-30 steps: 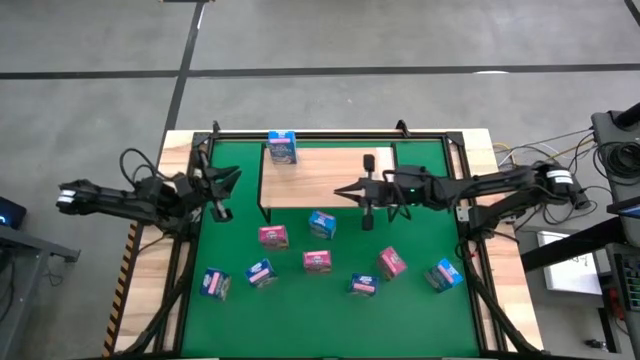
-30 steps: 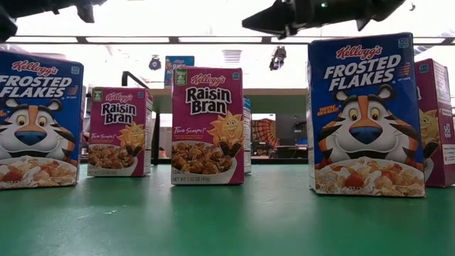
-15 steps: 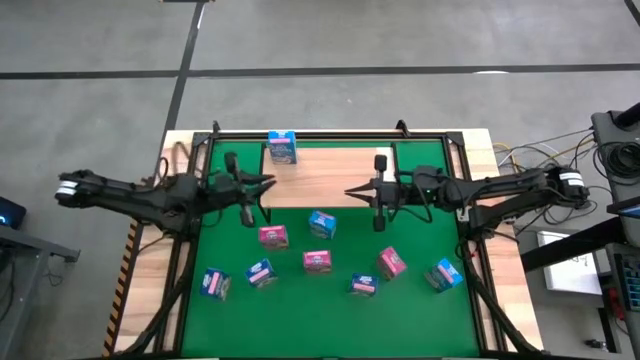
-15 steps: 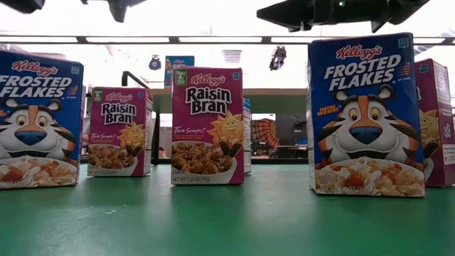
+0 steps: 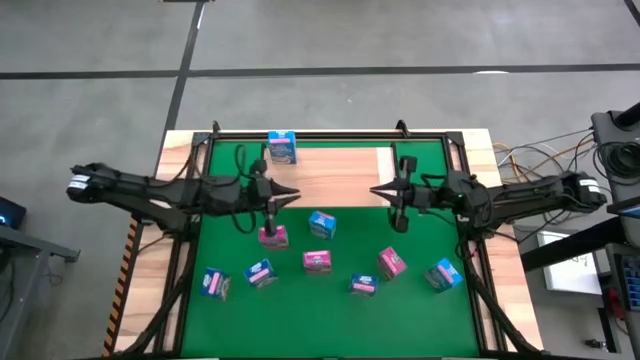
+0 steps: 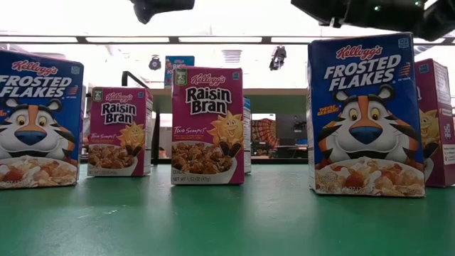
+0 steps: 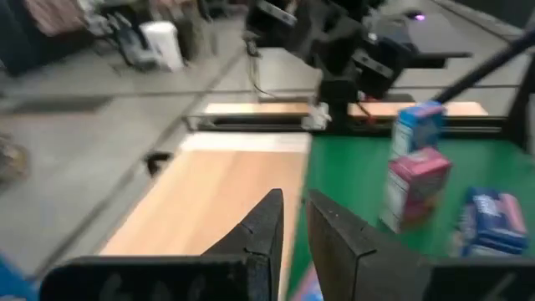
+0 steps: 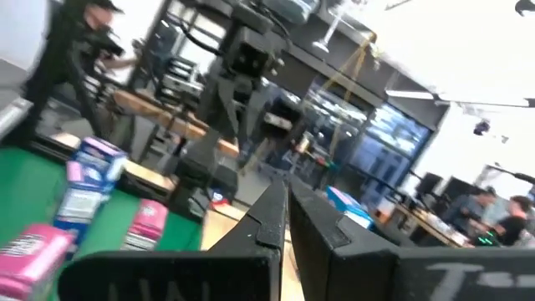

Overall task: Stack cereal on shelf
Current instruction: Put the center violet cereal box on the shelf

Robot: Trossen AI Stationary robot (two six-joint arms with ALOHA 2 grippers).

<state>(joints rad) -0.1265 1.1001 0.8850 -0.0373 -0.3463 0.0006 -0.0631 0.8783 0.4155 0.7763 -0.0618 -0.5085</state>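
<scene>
The shelf (image 5: pixel 335 176) is a light-wood board at the far side of the green mat. One light blue cereal box (image 5: pixel 282 147) stands on the shelf's far left corner. Several more boxes stand on the mat: pink (image 5: pixel 272 236), light blue (image 5: pixel 321 224), pink (image 5: pixel 318 261), dark blue (image 5: pixel 261 272) and others. My left gripper (image 5: pixel 291 193) is shut and empty, in the air over the shelf's near edge, above the pink box. My right gripper (image 5: pixel 374 190) is shut and empty, over the shelf's near right part. The two grippers point at each other.
A black metal frame (image 5: pixel 300 135) runs round the mat. More boxes stand near the front: dark blue (image 5: pixel 214 284), dark blue (image 5: pixel 362 285), pink (image 5: pixel 391 263), light blue (image 5: pixel 443 274). In the low view both arms (image 6: pixel 160 7) (image 6: pixel 370 11) are high above the boxes. A person (image 8: pixel 79 38) is beyond the table.
My left gripper has gone toward the table's right edge, from the mat's left rim to the shelf's near edge. My right gripper has drawn back toward the table's right edge. Both stay high above the boxes. No box has moved.
</scene>
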